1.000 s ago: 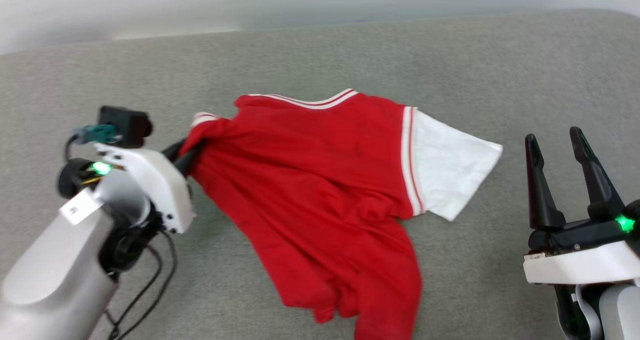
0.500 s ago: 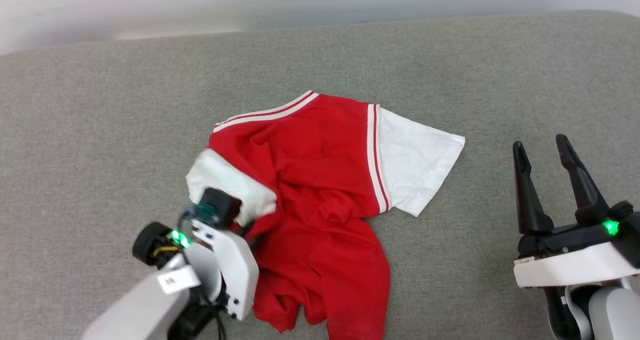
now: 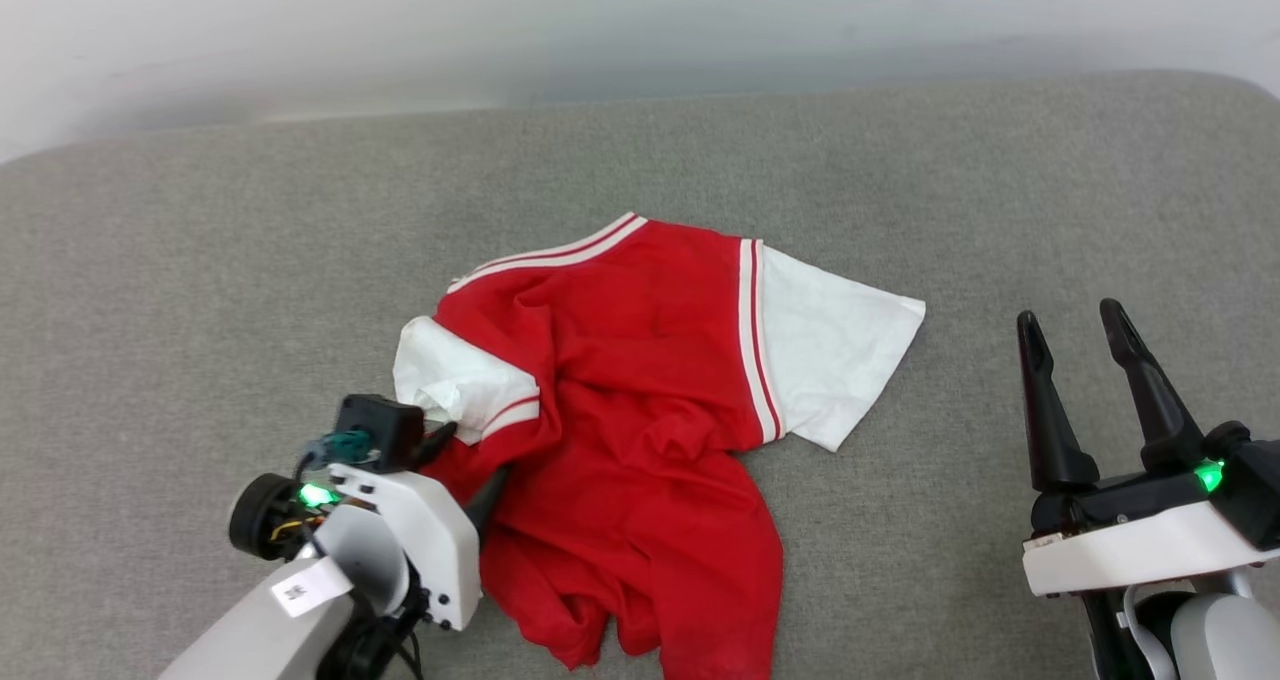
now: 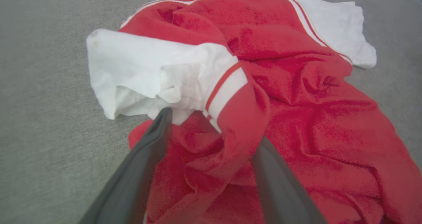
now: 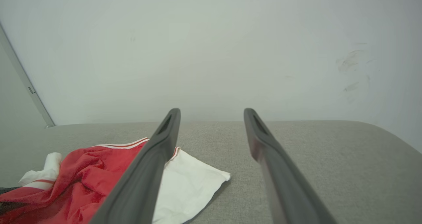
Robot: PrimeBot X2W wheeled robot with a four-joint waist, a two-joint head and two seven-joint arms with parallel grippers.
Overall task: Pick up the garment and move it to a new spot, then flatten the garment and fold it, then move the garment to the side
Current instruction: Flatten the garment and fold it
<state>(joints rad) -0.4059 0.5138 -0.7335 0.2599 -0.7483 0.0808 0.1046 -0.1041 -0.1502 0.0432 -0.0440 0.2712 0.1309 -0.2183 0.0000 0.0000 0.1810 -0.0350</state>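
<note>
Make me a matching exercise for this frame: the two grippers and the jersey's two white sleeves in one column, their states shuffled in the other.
Things:
1. left gripper
2. right gripper
3. sleeve on the robot's left
4. sleeve on the robot's right

States:
A. lies flat on the grey surface
B. open, over bare surface, apart from the garment
C. crumpled, beside a dark fingertip
D. open, with a red fold between its fingers

Pairs: 1-D, 2-B, 3-C, 4-A.
</note>
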